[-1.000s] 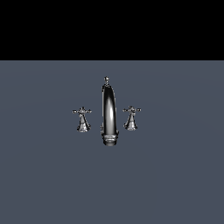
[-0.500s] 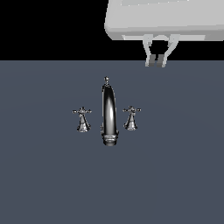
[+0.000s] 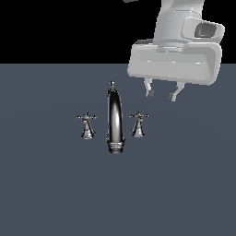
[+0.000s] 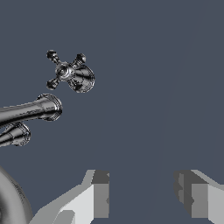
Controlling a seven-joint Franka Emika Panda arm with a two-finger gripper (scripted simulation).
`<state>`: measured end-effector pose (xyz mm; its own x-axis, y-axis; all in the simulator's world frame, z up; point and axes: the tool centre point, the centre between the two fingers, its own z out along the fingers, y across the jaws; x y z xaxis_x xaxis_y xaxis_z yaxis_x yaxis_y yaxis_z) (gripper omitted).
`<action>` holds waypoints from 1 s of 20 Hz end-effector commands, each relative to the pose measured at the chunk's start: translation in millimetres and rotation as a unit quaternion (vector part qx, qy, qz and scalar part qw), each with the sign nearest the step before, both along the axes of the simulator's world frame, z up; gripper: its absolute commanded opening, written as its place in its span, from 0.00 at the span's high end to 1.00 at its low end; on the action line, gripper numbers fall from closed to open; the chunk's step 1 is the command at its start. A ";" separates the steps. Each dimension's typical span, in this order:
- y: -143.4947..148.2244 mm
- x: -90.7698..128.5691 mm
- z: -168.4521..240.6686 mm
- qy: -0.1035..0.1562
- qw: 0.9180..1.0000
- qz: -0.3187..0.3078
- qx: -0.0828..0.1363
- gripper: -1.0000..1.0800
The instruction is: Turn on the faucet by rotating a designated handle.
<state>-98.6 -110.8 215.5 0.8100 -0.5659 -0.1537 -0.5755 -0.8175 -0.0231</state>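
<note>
The chrome faucet (image 3: 115,122) stands on the dark grey surface, with a tall arched spout, a small finial (image 3: 112,84) on top and a ringed base. A cross-topped handle stands on each side: one on the exterior view's left (image 3: 86,125), one on the exterior view's right (image 3: 138,123). My gripper (image 3: 161,95) hangs open and empty above and a little to the exterior view's right of the right handle, apart from it. In the wrist view, one cross handle (image 4: 70,72) and part of the spout (image 4: 39,109) show beyond my open gripper (image 4: 144,194).
The flat dark grey surface (image 3: 184,184) spreads around the faucet, with a black background behind it. The white hand body (image 3: 173,64) and arm fill the upper part of the exterior view's right.
The arm was out of view one second ago. It has come down from the top of the exterior view, and the open gripper now hangs lower, nearer the right handle.
</note>
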 end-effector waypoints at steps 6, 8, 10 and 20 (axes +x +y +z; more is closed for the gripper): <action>-48.0 18.5 -51.3 -0.005 0.995 -0.097 -0.028 0.26; -49.0 5.0 -95.8 0.014 0.997 -0.074 -0.021 0.22; -49.5 45.6 -86.4 -0.025 0.998 -0.051 -0.038 0.09; -36.1 118.0 -124.8 -0.081 0.992 0.023 -0.098 0.91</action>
<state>-2.9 -103.2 102.9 0.8826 -0.4699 0.0168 -0.4702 -0.8817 0.0399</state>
